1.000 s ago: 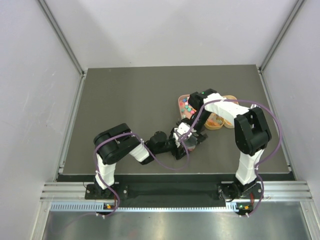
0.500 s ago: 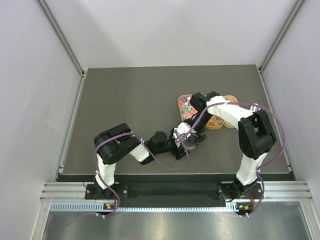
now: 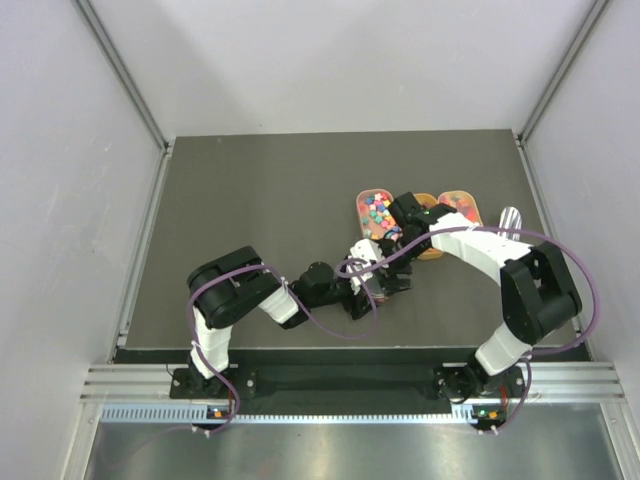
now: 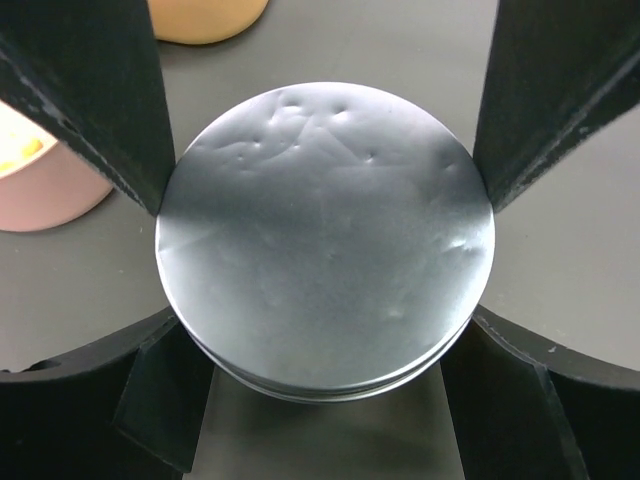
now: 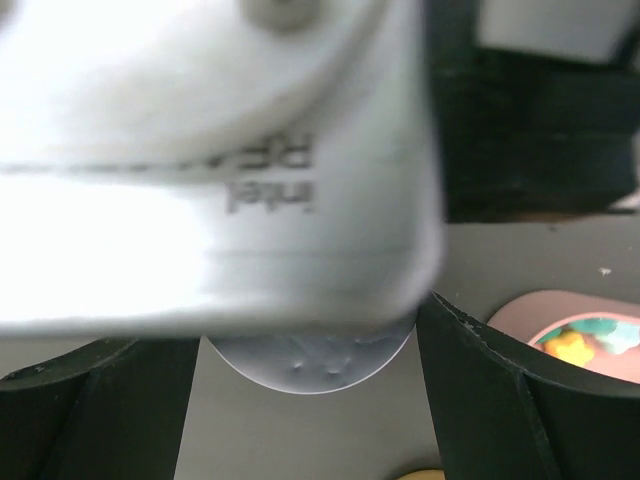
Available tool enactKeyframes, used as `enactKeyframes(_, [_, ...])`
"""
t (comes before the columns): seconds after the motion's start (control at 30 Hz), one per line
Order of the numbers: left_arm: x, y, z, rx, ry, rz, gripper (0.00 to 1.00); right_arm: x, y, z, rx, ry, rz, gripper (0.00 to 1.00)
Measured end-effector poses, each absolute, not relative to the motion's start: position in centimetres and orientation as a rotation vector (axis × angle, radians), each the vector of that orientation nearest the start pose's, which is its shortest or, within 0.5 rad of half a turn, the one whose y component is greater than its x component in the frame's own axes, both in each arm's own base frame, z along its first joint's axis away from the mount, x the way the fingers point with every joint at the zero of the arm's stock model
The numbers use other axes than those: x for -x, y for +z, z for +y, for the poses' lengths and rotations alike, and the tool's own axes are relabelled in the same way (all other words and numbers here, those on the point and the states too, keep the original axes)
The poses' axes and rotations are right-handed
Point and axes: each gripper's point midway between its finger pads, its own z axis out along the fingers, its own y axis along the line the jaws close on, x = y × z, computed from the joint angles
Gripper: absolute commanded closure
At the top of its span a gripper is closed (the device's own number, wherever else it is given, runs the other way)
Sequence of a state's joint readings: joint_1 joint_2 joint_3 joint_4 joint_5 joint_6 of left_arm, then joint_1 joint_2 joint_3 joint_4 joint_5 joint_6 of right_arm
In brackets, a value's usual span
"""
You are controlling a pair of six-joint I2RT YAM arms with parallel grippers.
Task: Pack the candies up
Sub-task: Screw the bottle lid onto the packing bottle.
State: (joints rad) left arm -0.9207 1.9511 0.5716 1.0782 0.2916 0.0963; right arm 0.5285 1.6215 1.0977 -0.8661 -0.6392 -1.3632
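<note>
Left gripper (image 4: pixel 325 150) clenched on the jar (image 4: pixel 320 385), lid (image 4: pixel 325 250) on. Right gripper (image 5: pixel 305 395) closed on the lid, crowding left wrist camera (image 5: pixel 200 150): risk of collision or knocked jar. Candies (image 3: pixel 376 210) in trays (image 3: pixel 358 205) just beyond jar.

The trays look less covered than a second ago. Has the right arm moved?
Yes. The right arm has swung right and back toward its base, uncovering the orange trays, which have stayed put.
</note>
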Motion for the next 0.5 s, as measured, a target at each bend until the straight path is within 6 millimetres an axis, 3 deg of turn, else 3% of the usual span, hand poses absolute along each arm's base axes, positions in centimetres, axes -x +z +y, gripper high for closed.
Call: enactKeyframes(0.5, [-22.96, 1.74, -37.89, -1.132, -0.845, 1.581, 0.44, -23.15, 7.05, 22.49, 2.043, 0.652, 1.658, 0.33])
